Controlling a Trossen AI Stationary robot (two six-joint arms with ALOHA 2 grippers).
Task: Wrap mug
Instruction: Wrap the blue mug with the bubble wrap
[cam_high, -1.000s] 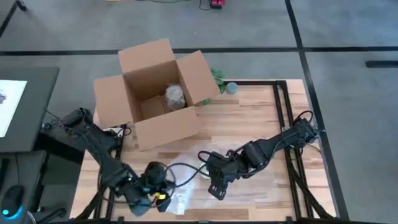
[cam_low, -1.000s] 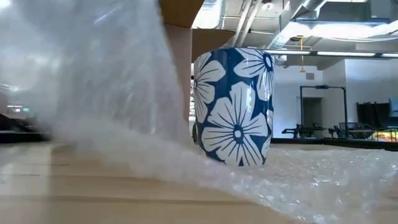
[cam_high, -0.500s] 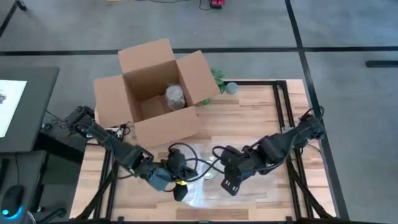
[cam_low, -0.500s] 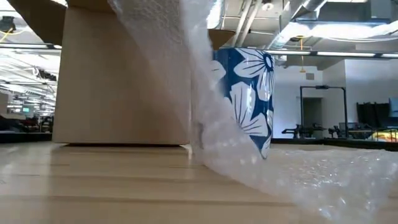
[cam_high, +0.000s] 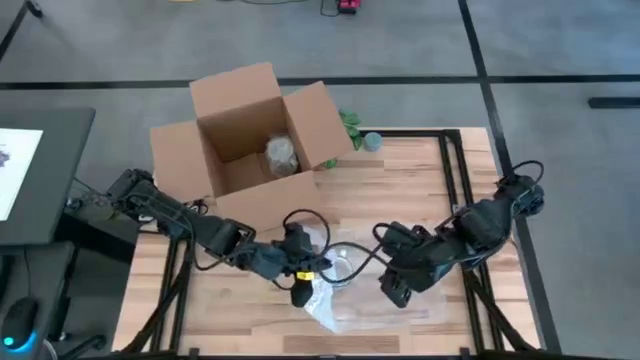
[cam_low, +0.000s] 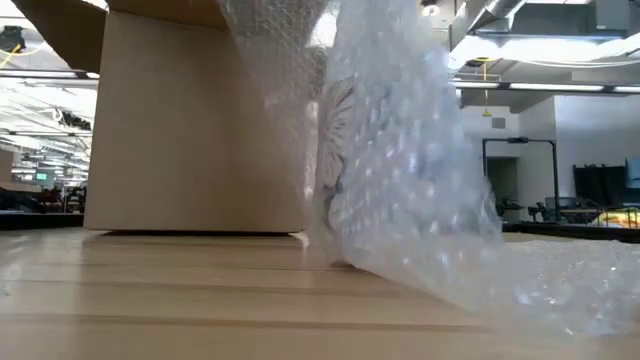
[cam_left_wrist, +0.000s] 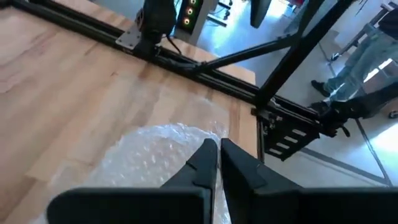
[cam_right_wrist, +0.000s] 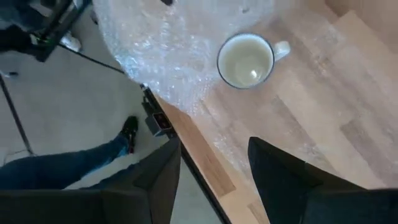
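Table (cam_high: 400, 190): wood top, black frame. Open cardboard box (cam_high: 250, 150) at the far-left side, a bubble-wrapped bundle (cam_high: 281, 153) already inside it.

Bubble wrap sheet (cam_high: 335, 295) spread on the near-centre of the table, reaching the near edge. In the low view one flap stands lifted and draped against the mug (cam_low: 335, 160), whose flower pattern shows only faintly through the film.

Mug (cam_right_wrist: 247, 60) stands upright on the sheet, near its middle, mouth open, handle sticking out to one side.

Left gripper (cam_high: 302, 285) just beside the mug on its left, fingers pinched together on the sheet's edge; the left wrist view shows the two tips (cam_left_wrist: 214, 155) closed with film between them.

Right gripper (cam_high: 397, 288) near the mug on its right, fingers (cam_right_wrist: 163, 171) spread wide, nothing held, hovering over the table's near edge.

Step in hand, by my reading: first fold, carrying the left flap up and over the mug. Next move likely calls for laying that flap across the mouth and down the far side, with the right gripper pinning or taking the opposite edge so the mug does not tip or slide.
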